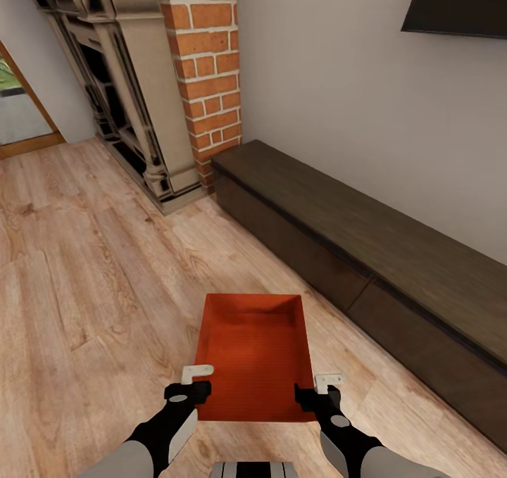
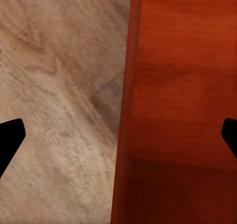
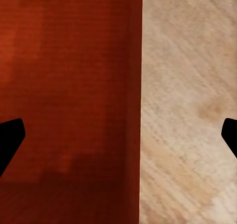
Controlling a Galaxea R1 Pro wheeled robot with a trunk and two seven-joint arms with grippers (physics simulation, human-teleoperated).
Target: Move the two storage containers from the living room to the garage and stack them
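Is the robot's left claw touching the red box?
Cannot tell. In the left wrist view the left gripper has its fingers spread either side of the storage container's wall, but their tips run off the picture's edges, so contact isn't plain.

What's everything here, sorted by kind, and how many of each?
Orange-red storage container: 1
Grippers: 2, left gripper and right gripper
Dark low cabinet: 1
Brick column: 1
Fireplace: 1
Total: 6
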